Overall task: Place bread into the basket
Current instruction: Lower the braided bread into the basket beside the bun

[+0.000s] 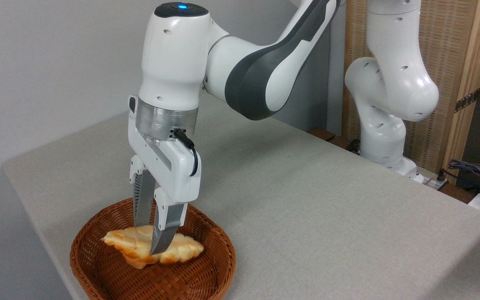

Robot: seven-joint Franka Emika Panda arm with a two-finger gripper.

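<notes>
Pale grey wall [48, 62] behind a beige table [306, 200], wooden screen [452, 62] right

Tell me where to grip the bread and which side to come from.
Grip the bread across its narrow middle, coming straight down from above. It is long and flat with tapered ends, lying inside the basket, whose rim blocks side approaches. The tool already straddles that middle.

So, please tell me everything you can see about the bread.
The bread is a long, flat, leaf-shaped loaf, pale cream with golden-orange toasted patches and a bumpy, braided-looking top. It looks whole. It is inside the basket, lying roughly level and stretched from left to right across the upper part of the bowl. The gripper comes down from above, its two fingers open around the loaf's middle, one in front and one behind. Whether its underside rests on the weave cannot be told.
</notes>
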